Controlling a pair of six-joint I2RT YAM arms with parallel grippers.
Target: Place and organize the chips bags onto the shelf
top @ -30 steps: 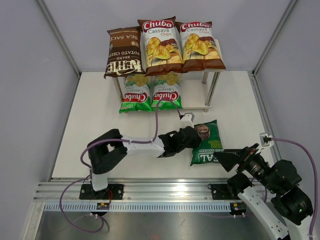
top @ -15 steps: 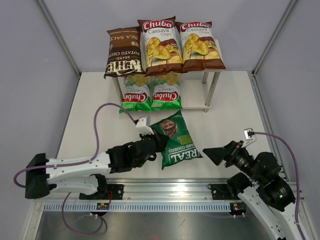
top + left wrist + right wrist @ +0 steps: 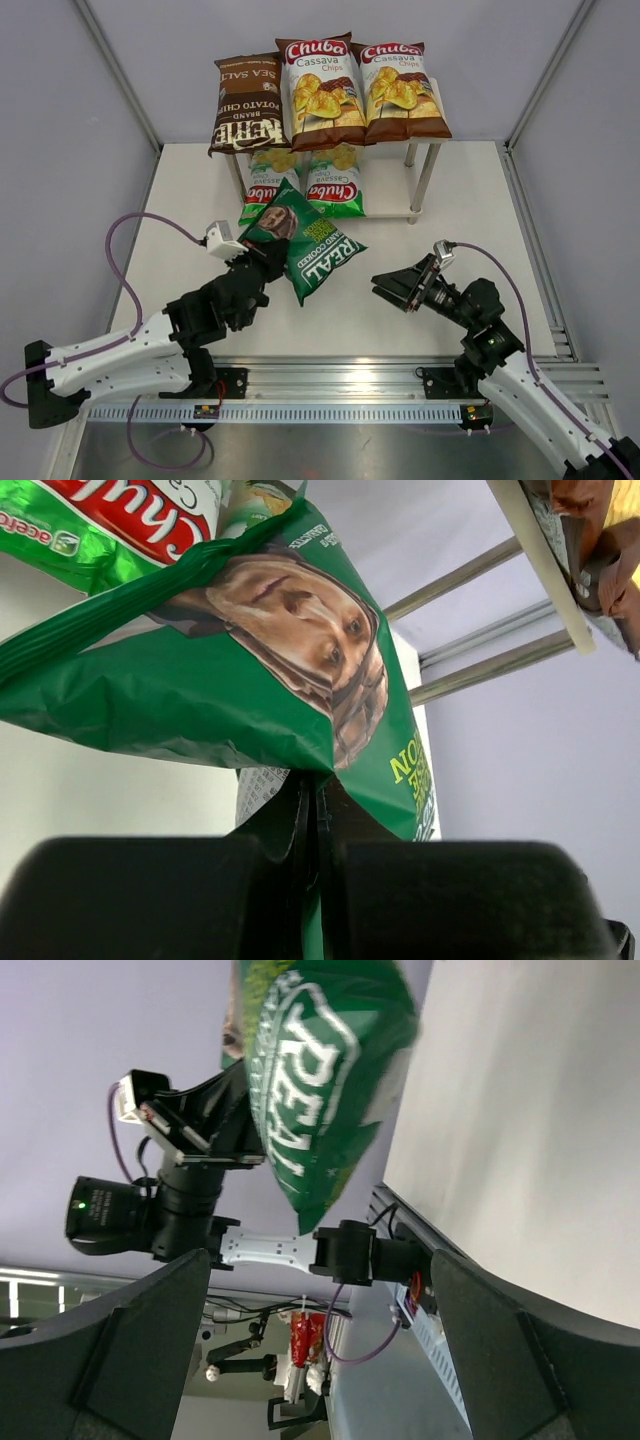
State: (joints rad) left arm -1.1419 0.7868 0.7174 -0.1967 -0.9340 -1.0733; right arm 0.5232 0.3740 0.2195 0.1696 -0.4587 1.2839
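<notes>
Above the counter, just in front of the shelf: dark green REAL bag is lifted off the surface and tilted. Its lower edge is pinched in the left gripper, jaws pressed together on the foil. Well apart to the right, the right gripper is spread wide and holds nothing. Top tier: Kettle bag and two Chuba Cassava bags, side by side. Lower tier, left part: two light green Chuba bags.

REAL bag dark green, white lettering; Kettle bag dark brown.
</notes>
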